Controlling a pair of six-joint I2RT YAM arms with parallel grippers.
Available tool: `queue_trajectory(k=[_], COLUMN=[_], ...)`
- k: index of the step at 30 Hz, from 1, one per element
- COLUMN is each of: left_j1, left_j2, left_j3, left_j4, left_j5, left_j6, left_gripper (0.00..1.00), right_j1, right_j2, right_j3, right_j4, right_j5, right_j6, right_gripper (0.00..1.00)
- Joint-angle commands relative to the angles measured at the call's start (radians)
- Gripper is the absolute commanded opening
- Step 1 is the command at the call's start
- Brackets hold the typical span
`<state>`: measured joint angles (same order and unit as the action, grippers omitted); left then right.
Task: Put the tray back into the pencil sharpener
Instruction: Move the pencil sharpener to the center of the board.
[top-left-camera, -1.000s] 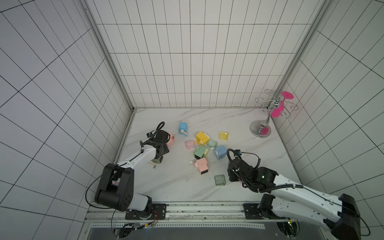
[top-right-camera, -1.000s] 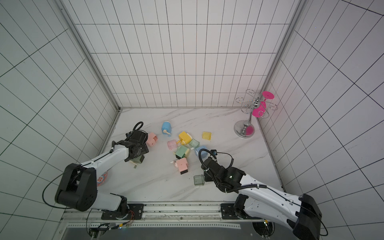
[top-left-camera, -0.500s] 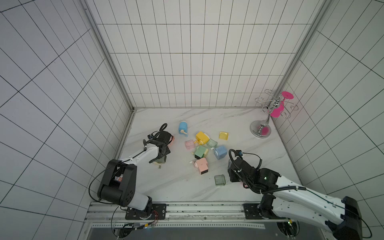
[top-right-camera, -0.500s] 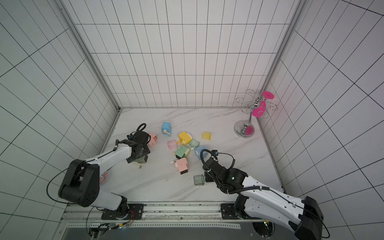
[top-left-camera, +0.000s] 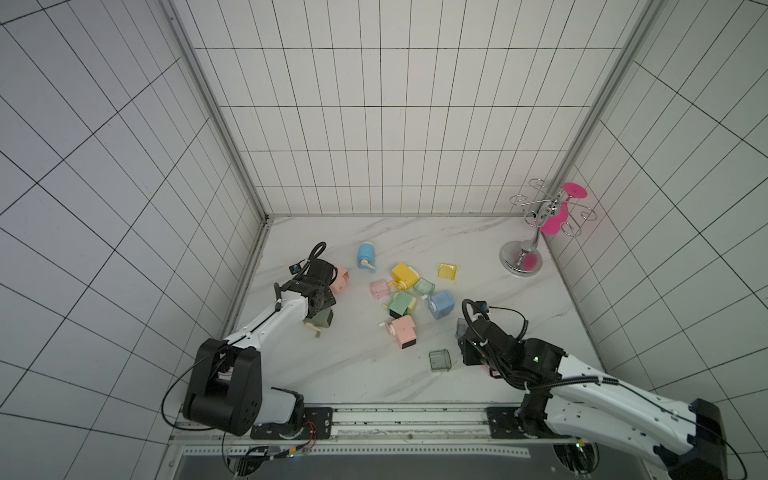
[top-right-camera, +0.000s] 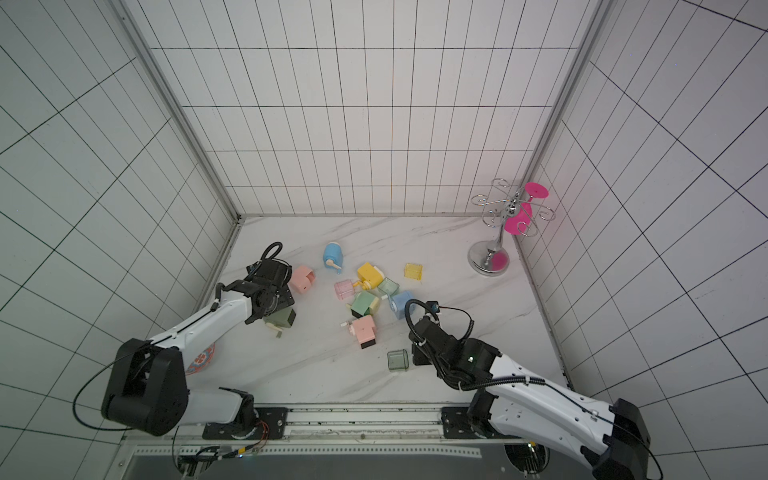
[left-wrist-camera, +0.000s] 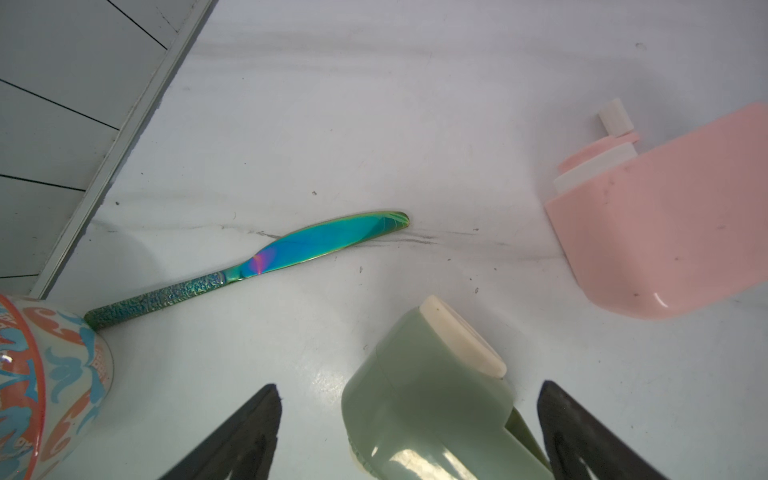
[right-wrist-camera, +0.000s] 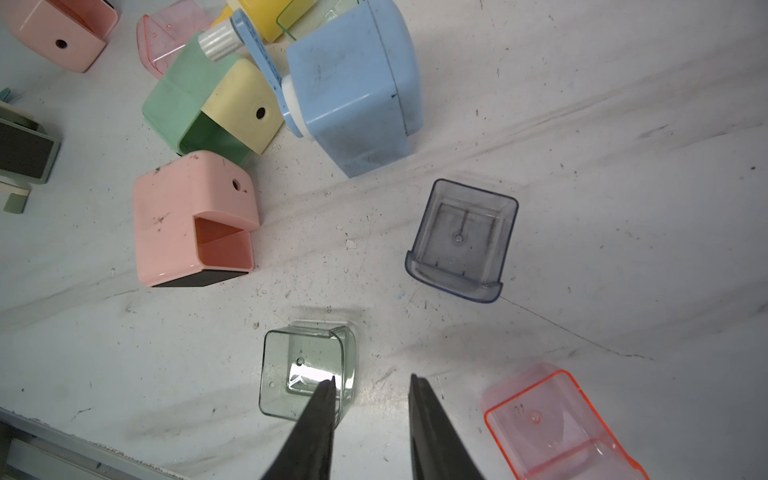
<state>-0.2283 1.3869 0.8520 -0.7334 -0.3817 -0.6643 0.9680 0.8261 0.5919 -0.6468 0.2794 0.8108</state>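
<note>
Your bench (top-left-camera: 353, 374) carries a scatter of pencil sharpeners and loose clear trays. As far as I can judge, the task is at its opening step: the tray you are going for has not been lifted, let alone fitted.

Your left arm reaches to the wall side of the bench. There the left end effector (left-wrist-camera: 409, 395) stands spread wide around the sage-green pencil sharpener (left-wrist-camera: 428, 399). The sharpener lies between the two fingers with a gap on each flank, so it is bracketed but not gripped. In a top view the sage-green pencil sharpener (top-left-camera: 323, 319) sits under that wrist, well apart from the tray. I cannot tell which way its slot faces.

Your right arm works near the front edge. The right end effector (right-wrist-camera: 372, 384) is partly open and holds nothing. One fingertip (right-wrist-camera: 326, 390) hangs over the inside of the green tray (right-wrist-camera: 305, 370) and its partner is outside, so the tray's wall lies between them with room to spare. The green tray (top-left-camera: 440, 360) rests on the bench, open side up as far as I can tell.

Close by lie a pink sharpener (right-wrist-camera: 191, 220) with an empty slot, a grey-blue tray (right-wrist-camera: 461, 241) and a red tray (right-wrist-camera: 557, 424).

Nearly everything is left for you. Pinch the tray wall and lift, clamp the sharpener, bring the slot and tray into line, and slide the tray home.
</note>
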Motion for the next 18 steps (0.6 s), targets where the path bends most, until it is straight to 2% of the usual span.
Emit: queue_trajectory(k=[1,4,8,13,18], left_j1=[0.038,0.055,0.032,-0.086,-0.192], left_j2=[0.031,0.069,0.077,0.032,-0.055], left_j3=[-0.028,-0.029,-0.046,-0.086,-0.16], left_j4=[0.054,0.1,0.124,0.067,0.033], left_j5=[0.041,0.081,0.117,0.062,0.086], left_j6=[0.041,0.086,0.101,0.049,-0.044], left_gripper=[0.97,0.97,0.9,0.87,0.85], right_j1=[-0.007,-0.006,-0.007,-0.006,-0.006], right_j2=[-0.014,-0.021,-0.033,-0.027,0.003], right_j3=[-0.027,-0.025,-0.023,-0.012,0.023], right_j4=[-0.031,-0.038,-0.044,-0.043,-0.043], right_j5=[0.014,0.014,0.015,0.014,0.018], right_j6=[0.013,0.01,0.01,-0.003,-0.04], right_gripper=[0.33,0.33,0.33,0.33,0.33])
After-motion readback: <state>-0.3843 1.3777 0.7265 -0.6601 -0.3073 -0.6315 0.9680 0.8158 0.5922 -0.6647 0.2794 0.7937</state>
